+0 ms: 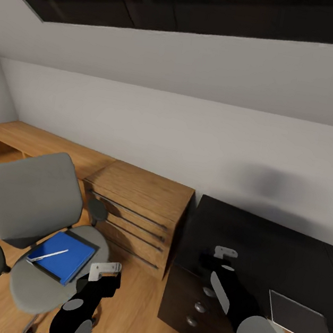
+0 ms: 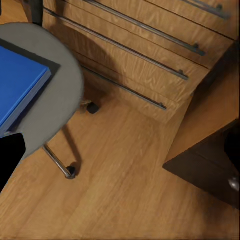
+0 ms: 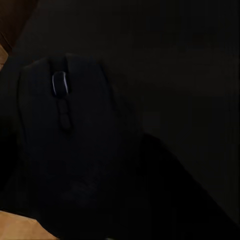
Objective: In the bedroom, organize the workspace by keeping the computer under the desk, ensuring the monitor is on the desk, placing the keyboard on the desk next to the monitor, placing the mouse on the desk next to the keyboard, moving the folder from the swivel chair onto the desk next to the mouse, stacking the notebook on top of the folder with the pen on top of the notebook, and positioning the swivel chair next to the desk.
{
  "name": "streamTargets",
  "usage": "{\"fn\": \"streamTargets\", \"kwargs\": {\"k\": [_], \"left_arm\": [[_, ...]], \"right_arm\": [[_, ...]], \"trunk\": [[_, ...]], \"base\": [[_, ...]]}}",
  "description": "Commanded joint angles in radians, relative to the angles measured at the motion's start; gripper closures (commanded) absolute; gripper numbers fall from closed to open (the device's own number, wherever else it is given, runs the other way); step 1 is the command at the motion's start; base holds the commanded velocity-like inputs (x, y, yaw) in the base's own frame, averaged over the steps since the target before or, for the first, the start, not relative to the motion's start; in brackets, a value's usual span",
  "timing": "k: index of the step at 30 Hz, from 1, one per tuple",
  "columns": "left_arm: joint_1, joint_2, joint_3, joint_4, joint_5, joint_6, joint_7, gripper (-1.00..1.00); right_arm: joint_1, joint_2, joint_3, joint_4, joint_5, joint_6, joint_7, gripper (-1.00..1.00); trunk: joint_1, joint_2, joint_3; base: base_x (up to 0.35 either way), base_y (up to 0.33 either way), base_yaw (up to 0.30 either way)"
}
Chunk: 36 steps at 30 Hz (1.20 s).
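Plainly, by label:

Chair: the grey padded swivel chair (image 1: 38, 232) with black armrests stands at about 8 o'clock in the head view, on the light wood floor (image 1: 132, 312).
Folder: the flat bright blue folder (image 1: 63, 258) lies on the chair seat, with a dark edge of something flat showing beneath it; a thin white-silver pen (image 1: 49, 255) rests on top.
Cabinet: the light-wood low drawer cabinet (image 1: 138, 210) sits between the chair and the glossy black desk (image 1: 271, 253), which spreads toward 3 o'clock.
Left gripper: the left gripper (image 1: 106, 271) hangs just beside the chair seat's near edge; whether its jaws are spread or pressed together cannot be told.
Right gripper: the right gripper (image 1: 225, 254) is over the desk's near corner; its jaw state cannot be told.
Left wrist view adds: the chair's chrome leg and caster (image 2: 70, 172), and the cabinet's long bar handles.
Right wrist view adds: a small rounded black mouse (image 3: 70, 135) seen against the black desk top, close under the camera.
Grey panel: a flat dark grey rectangle (image 1: 298, 319) lies on the desk around 4 o'clock.
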Motion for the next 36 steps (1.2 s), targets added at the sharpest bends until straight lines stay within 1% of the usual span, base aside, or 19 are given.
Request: {"fn": "streamTargets", "kwargs": {"k": [1,6,7,8,9,10,11,13,15,17,22,36], "left_arm": [[-0.001,0.0,-0.001,-0.002,0.009,0.002,0.009,-1.0],[-0.001,0.0,-0.001,-0.002,0.01,0.002,0.008,-1.0],[-0.001,0.0,-0.001,-0.002,0.01,0.002,0.008,-1.0],[-0.001,0.0,0.0,-0.002,0.023,0.002,0.008,-1.0],[-0.001,0.001,0.001,-0.002,0.054,0.001,0.008,-1.0],[-0.001,0.001,0.001,-0.002,0.055,0.001,0.008,-1.0],[-0.001,0.002,0.001,-0.003,0.057,0.001,0.008,-1.0],[-0.001,0.002,0.001,-0.003,0.057,0.001,0.008,-1.0],[-0.001,0.002,0.001,-0.004,0.057,0.001,0.008,-1.0],[-0.001,0.003,0.002,-0.003,0.057,0.001,0.008,-1.0],[-0.001,0.004,0.002,-0.003,0.056,0.0,0.008,-1.0],[-0.001,0.006,0.006,-0.004,0.054,-0.001,0.008,-1.0]], "right_arm": [[-0.001,-0.002,0.008,-0.006,-0.014,0.004,-0.011,1.0],[0.001,-0.003,0.007,-0.05,-0.015,0.008,-0.012,1.0],[0.001,-0.01,-0.005,-0.073,-0.029,0.008,-0.013,1.0],[0.003,-0.02,-0.02,-0.103,-0.053,0.008,-0.013,1.0],[0.004,-0.032,-0.037,-0.118,-0.066,0.007,-0.015,1.0],[0.004,-0.032,-0.04,-0.119,-0.066,0.008,-0.015,1.0],[0.005,-0.033,-0.052,-0.119,-0.067,0.009,-0.015,1.0],[0.005,-0.033,-0.056,-0.119,-0.067,0.009,-0.015,1.0],[0.005,-0.033,-0.057,-0.119,-0.067,0.009,-0.016,1.0],[0.005,-0.038,-0.058,-0.12,-0.067,0.009,-0.015,1.0],[0.005,-0.043,-0.058,-0.12,-0.067,0.01,-0.015,1.0],[0.005,-0.054,-0.059,-0.119,-0.068,0.006,-0.015,1.0]], "trunk": [[-0.004,0.006,0.002],[-0.023,0.041,0.017],[-0.027,0.048,0.021],[-0.031,0.055,0.024],[-0.035,0.062,0.028],[-0.039,0.069,0.031],[-0.043,0.076,0.034],[-0.05,0.09,0.04],[-0.05,0.09,0.04],[-0.05,0.09,0.041],[-0.05,0.09,0.046],[-0.05,0.09,0.059]], "base": [[-0.251,-0.252,0.0],[-0.246,-0.255,0.0],[-0.199,-0.208,0.0],[-0.065,-0.068,-0.08],[-0.004,-0.005,-0.048],[-0.004,-0.004,-0.039],[-0.001,-0.001,-0.01],[0.0,0.0,-0.004],[0.0,0.0,-0.001],[0.0,0.0,-0.08],[-0.059,0.0,-0.182],[-0.304,0.022,-0.241]]}}
